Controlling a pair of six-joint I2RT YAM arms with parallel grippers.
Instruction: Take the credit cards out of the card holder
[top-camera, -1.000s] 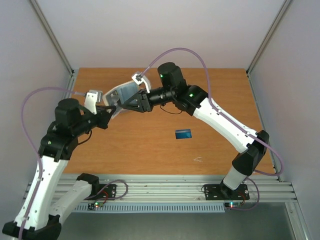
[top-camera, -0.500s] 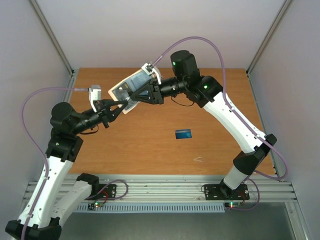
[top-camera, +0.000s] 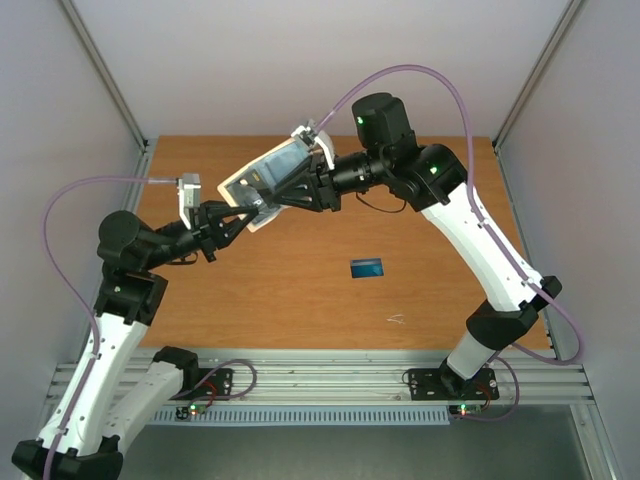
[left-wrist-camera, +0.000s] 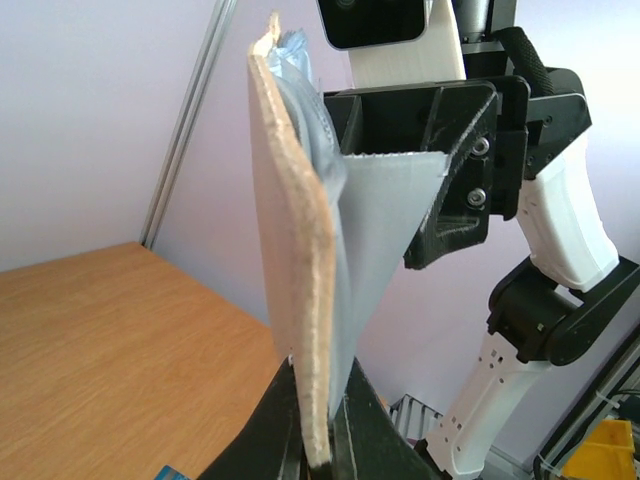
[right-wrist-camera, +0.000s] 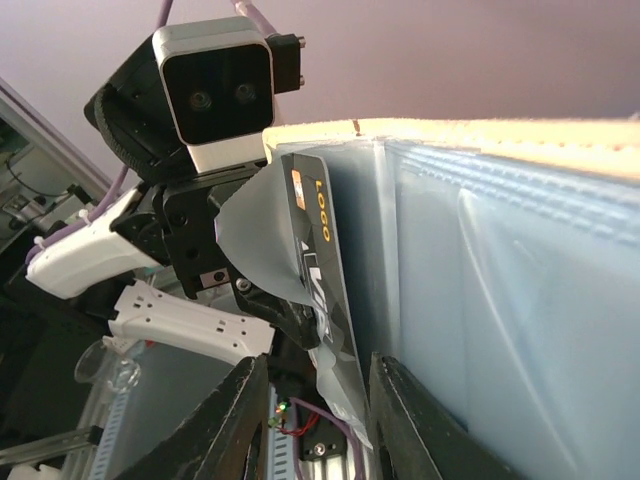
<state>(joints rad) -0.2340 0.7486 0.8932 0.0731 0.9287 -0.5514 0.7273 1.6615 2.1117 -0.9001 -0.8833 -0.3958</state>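
White links (top-camera: 95, 370), black joints (top-camera: 125, 235), green LEDs (top-camera: 361, 121), looping lilac cables (top-camera: 60, 270).

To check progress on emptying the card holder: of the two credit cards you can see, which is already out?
The blue card, lying flat on the table by itself. The black card printed LOGO sits tucked in the raised card holder.

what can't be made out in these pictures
- Other cards in the card holder: too small in the top view, edge-on in the left wrist view, cut off by the frame in the right wrist view.
- Black card: its lower end is lost behind a curled clear sleeve, right wrist view.
- Blue card: print too small, top view.
- Right gripper: whether it pinches card or sleeve is unclear in every view.
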